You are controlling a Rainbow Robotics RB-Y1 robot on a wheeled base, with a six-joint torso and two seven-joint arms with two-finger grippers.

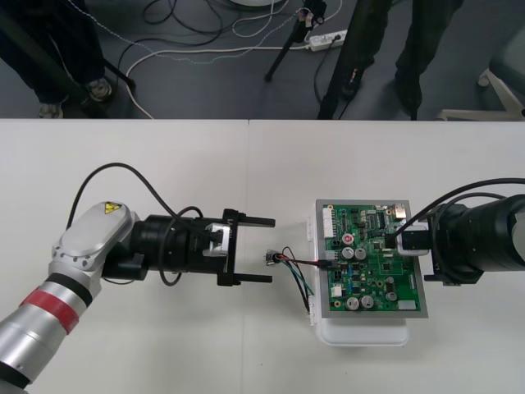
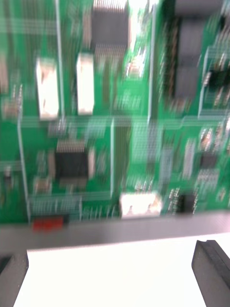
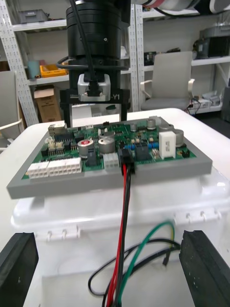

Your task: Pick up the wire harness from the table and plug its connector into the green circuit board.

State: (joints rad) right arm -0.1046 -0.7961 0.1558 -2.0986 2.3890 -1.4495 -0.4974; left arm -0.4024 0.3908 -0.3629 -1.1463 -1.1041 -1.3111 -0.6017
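You see a smooth, matt pale tabletop (image 1: 164, 164). The green circuit board (image 1: 373, 267) gleams slightly inside a matt grey frame (image 3: 143, 173), on a milky white plastic base (image 1: 361, 335). The harness (image 1: 299, 277) wires look glossy, its socket (image 1: 270, 260) metallic; the left claw (image 1: 271, 249) is matt black.

Beyond the far edge of the light table (image 1: 164, 156), on the dark floor (image 1: 213, 94), lie loose cables (image 1: 205, 51), what looks like a white power strip (image 1: 326, 38), and a black stand's legs (image 1: 283, 51).

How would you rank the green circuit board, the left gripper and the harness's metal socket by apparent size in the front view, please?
1. green circuit board
2. left gripper
3. metal socket, clearly the smallest
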